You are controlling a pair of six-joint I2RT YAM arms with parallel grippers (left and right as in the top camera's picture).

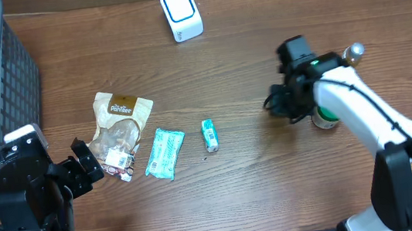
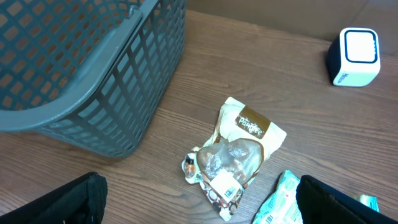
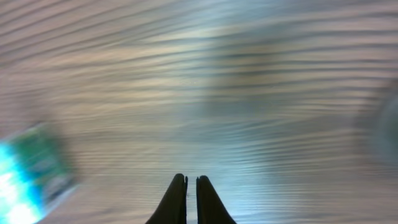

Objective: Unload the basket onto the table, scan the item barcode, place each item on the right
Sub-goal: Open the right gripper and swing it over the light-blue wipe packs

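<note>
Overhead: snack pouch (image 1: 121,133) just beside wide-open left tool (image 1: 89,164), long axis toward far edge of counter (image 1: 261,187); right tool (image 1: 281,104) (pinched together, empty) well apart.

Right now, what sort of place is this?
Probably a mock retail checkout bench: a white barcode scanner, a gray mesh basket and a snack pouch on a wooden table.

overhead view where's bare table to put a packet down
Bare wood lies between the small teal tube and the right end effector, and between the scanner and the snack bag. Crowded on the left: snack bag, teal packet and left end effector bunch near the basket.
</note>
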